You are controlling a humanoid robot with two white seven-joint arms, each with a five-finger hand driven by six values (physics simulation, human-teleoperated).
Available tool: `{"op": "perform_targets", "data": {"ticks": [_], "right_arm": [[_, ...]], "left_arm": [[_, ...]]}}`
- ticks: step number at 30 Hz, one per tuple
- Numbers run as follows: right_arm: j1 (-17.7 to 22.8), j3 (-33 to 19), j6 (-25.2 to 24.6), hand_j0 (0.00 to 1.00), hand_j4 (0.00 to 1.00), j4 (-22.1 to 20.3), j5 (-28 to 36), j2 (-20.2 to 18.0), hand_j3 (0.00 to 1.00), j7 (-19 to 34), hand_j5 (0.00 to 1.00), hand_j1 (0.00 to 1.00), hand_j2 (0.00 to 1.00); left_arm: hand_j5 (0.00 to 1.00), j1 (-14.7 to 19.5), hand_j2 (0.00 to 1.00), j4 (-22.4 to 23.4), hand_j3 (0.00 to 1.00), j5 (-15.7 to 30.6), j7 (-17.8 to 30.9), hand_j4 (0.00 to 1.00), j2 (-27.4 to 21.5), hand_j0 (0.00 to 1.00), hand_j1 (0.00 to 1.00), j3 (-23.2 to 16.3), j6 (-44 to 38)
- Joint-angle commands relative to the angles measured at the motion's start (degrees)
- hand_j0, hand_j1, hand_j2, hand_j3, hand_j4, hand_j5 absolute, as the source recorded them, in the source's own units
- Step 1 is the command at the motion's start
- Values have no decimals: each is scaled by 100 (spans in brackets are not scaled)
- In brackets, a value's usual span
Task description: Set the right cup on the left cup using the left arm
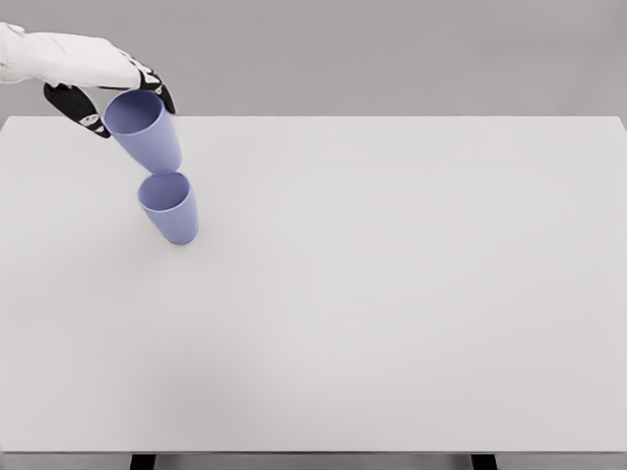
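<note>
At the far left of the surface (392, 294), the left robot hand (108, 93) grips the rim of a blue cup (145, 129), fingers closed, holding it just above the standing cup (168, 208), apparently for stacking.

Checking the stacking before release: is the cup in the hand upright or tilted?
Tilted. The held cup leans, its mouth up and left in the left hand, its base over the lower cup.
</note>
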State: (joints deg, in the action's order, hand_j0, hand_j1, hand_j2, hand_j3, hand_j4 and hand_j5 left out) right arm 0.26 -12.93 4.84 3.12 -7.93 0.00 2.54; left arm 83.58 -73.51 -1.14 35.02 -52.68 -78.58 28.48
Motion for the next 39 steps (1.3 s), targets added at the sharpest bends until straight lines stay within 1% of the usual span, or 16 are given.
{"op": "perform_targets", "data": {"ticks": [1, 4, 7, 10, 14, 26, 35, 39], "right_arm": [[0, 1, -1, 100, 100, -4, 2, 0, 100, 1, 100, 100, 100], [0, 1, -1, 100, 100, -4, 2, 0, 100, 1, 100, 100, 100], [0, 1, -1, 100, 100, -4, -6, 0, 100, 1, 100, 100, 100], [0, 1, -1, 100, 100, -4, 2, 0, 100, 1, 100, 100, 100], [0, -8, -1, 100, 100, 5, 2, 0, 100, 1, 100, 100, 100], [0, 1, -1, 100, 100, 5, 2, 0, 100, 1, 100, 100, 100], [0, -8, -1, 100, 100, -4, 2, 0, 100, 1, 100, 100, 100], [0, 1, -1, 100, 100, -4, 2, 0, 100, 1, 100, 100, 100]], "left_arm": [[74, 0, 74, -155, 74, 26, -2, 74, -111, 74, 74, 10, -27], [74, 9, 74, -181, 74, 35, -2, 74, -155, 74, 74, 10, -9], [74, 9, 74, -357, 74, 43, -2, 74, -252, 74, 74, 10, -18], [74, 9, 74, -427, 74, 43, -2, 74, -287, 74, 74, 10, -9], [73, 0, 73, -656, 73, 70, -2, 73, -506, 73, 73, 89, 0], [73, 0, 73, -884, 73, 87, -2, 73, -603, 73, 73, 98, -18], [73, 18, 73, -1253, 73, 140, -2, 73, -858, 73, 73, 106, -27], [73, 9, 73, -1271, 73, 131, -2, 73, -858, 73, 73, 106, -27]]}}
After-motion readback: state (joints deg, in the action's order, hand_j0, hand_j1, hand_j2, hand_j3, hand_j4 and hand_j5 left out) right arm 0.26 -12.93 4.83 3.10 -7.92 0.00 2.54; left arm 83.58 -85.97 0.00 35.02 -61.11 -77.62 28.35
